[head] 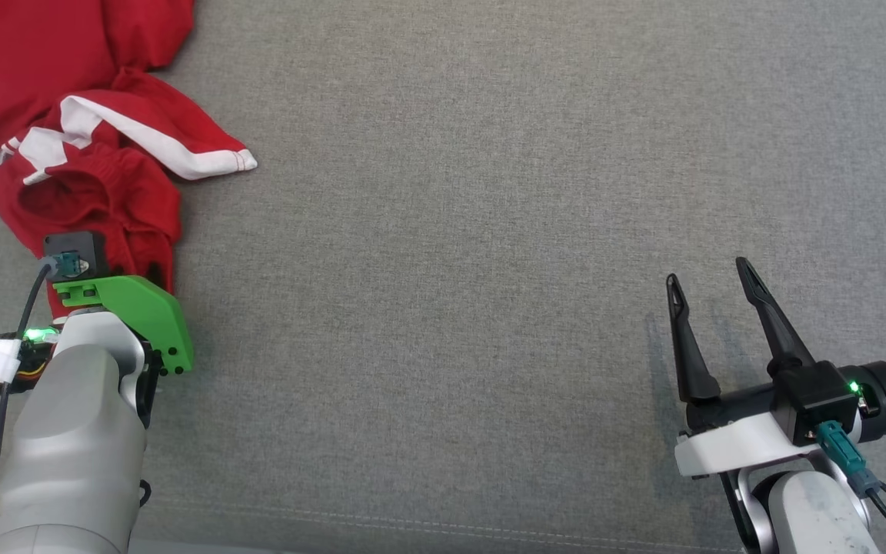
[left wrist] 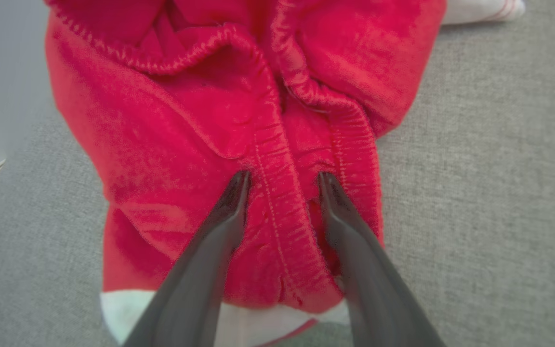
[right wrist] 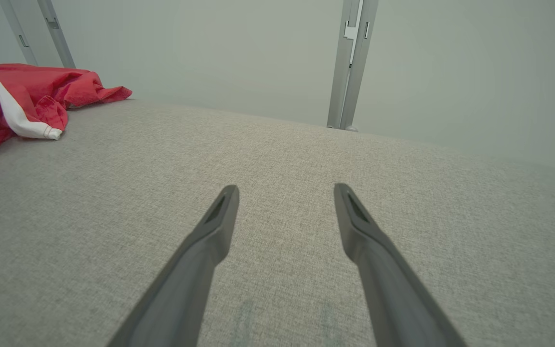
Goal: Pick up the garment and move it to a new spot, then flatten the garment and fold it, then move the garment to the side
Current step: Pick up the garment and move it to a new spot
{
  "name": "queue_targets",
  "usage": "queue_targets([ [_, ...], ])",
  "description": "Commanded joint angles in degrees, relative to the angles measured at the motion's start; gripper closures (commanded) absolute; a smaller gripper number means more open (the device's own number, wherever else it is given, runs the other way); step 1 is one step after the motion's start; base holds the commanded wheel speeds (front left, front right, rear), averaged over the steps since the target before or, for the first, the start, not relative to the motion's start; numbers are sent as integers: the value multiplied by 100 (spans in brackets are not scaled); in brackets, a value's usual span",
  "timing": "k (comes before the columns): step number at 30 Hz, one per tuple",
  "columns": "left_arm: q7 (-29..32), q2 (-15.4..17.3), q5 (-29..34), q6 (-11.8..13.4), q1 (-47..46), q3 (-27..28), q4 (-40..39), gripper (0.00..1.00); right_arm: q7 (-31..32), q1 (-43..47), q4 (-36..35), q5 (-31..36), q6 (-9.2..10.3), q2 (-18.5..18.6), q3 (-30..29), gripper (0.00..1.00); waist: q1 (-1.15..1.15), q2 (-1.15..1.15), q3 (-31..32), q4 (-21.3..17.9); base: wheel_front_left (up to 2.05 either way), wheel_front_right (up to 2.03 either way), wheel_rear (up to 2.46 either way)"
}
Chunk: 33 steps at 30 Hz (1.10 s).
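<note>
The garment (head: 12,69), we see by left wrist view, has its waistband (left wrist: 277,159) between the spread fingers (left wrist: 210,250) of the left gripper (left wrist: 284,176), hidden in head view; the right gripper (head: 707,271) is open, well apart.

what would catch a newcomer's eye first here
The crumpled red garment, white-trimmed, lies bunched at the upper left of the head view on the grey fabric surface. The left gripper straddles a ridge of its elastic waistband. The right gripper stands open at lower right.
</note>
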State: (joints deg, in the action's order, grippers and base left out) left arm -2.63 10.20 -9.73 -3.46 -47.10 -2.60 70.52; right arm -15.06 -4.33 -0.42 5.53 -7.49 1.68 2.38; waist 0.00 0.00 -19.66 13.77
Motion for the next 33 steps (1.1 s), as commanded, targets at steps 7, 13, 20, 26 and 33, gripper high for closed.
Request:
queue_targets([
  [7, -655, 171, 54, 89, -181, -73, -31, 100, -22, -82, 18, -135, 0, 23, -1, 0, 0, 0, 196, -3, 0, 0, 0],
  [13, -1023, 312, 165, -1, -394, -254, -203, 100, -22, -16, 57, -340, 0, 22, -18, 0, 0, 0, 497, -5, 0, 0, 0],
  [20, -1167, 394, 405, -32, -631, -550, -532, 100, -22, 89, 119, -568, 0, 22, -30, 0, 0, 0, 909, -79, 0, 0, 0],
  [26, -1212, 356, 579, -151, -751, -864, -1029, 100, -22, 221, 151, -769, 0, 22, -59, 0, 0, 0, 1296, -321, 0, 0, 0],
  [33, -1206, 211, 668, -291, -618, -1240, -1738, 100, -22, 406, 160, -909, 0, 22, -150, 0, 0, 0, 1585, -783, 0, 0, 0],
])
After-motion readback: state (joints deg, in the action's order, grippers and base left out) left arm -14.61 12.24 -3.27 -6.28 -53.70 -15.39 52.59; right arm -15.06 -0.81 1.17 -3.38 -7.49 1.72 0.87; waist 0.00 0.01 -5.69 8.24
